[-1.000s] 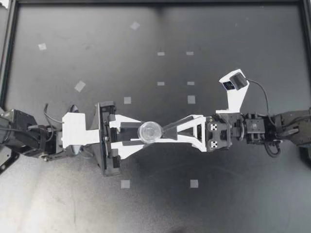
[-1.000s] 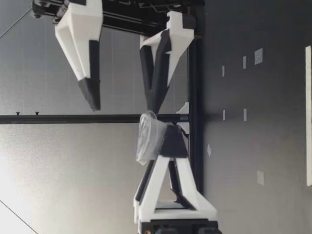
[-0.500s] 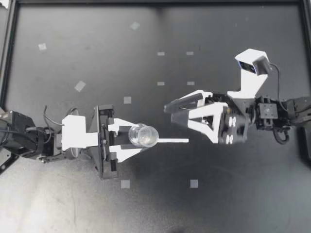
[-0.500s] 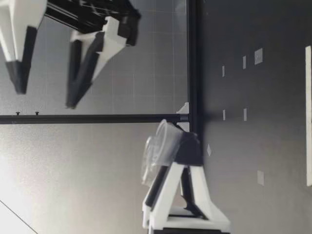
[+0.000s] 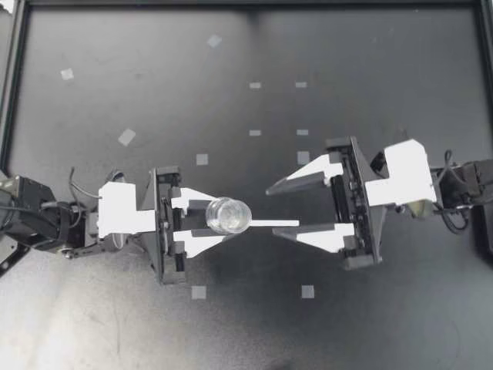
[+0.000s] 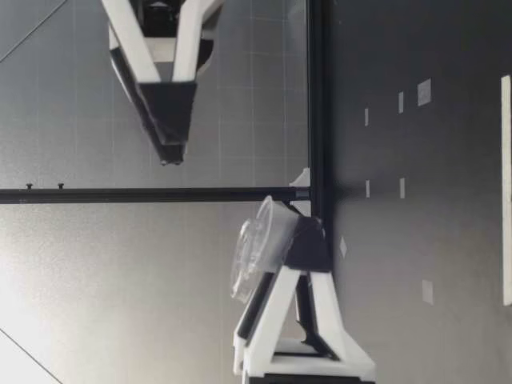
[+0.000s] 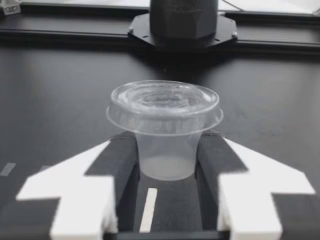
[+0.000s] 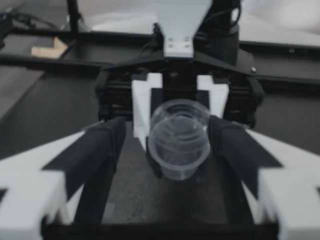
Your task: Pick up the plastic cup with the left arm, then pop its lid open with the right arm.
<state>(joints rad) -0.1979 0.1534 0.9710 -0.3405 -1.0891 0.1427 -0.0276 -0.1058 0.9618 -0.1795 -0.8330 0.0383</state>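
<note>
Pinching a clear lidded cup (image 5: 229,215) mid-table, left gripper (image 5: 220,218) faces right gripper (image 5: 271,213), spread wide and empty. Low view: cup tilted, well above table (image 6: 416,240). L wrist: fingers (image 7: 122,165) squeeze wall under lid. R wrist: cup ahead, untouched. Prob. light, thin, crushable, slick; grip gently below rim.

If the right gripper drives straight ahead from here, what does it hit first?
Probably the lidded clear cup, clamped in the left gripper directly ahead of the right gripper, though it may sit lower.
</note>
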